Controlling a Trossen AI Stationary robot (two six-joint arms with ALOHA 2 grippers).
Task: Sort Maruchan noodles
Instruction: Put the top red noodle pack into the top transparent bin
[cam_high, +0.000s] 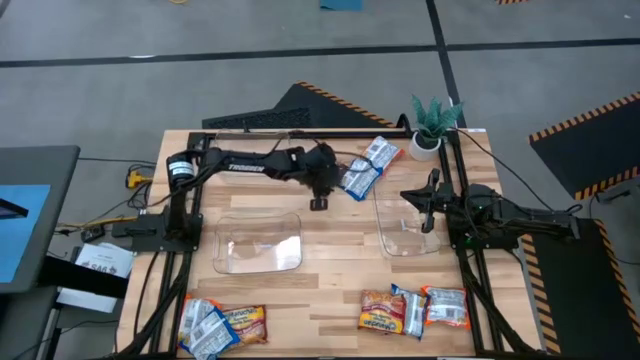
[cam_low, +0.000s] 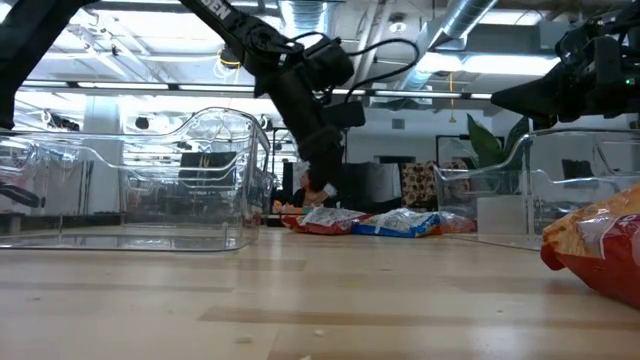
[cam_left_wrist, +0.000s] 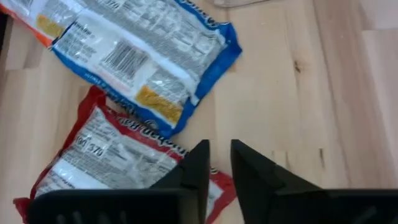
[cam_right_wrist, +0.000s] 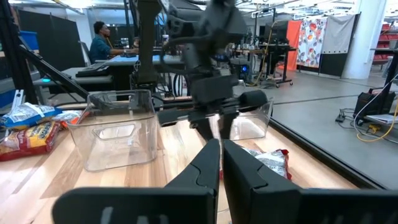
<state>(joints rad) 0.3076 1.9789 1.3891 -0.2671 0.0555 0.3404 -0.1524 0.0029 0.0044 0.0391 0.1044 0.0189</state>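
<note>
Three groups of Maruchan packets lie flat on the table: one at the far edge (cam_high: 365, 168), one near left (cam_high: 220, 322), one near right (cam_high: 415, 308). My left gripper (cam_high: 319, 200) reaches across to the far group and points down, narrowly open. In the left wrist view (cam_left_wrist: 219, 152) it stands over the corner of a red packet (cam_left_wrist: 118, 162), with bare wood showing in the gap. A blue-and-white packet (cam_left_wrist: 149, 56) lies just beyond. My right gripper (cam_right_wrist: 221, 148) is shut and empty, hovering above the right clear bin (cam_high: 410, 225).
A second clear bin (cam_high: 260, 240) stands left of centre. A potted plant (cam_high: 432, 125) sits at the far right corner. Bare wood lies between the bins and along the near middle. A person sits at a desk (cam_right_wrist: 102, 40) in the room beyond the table.
</note>
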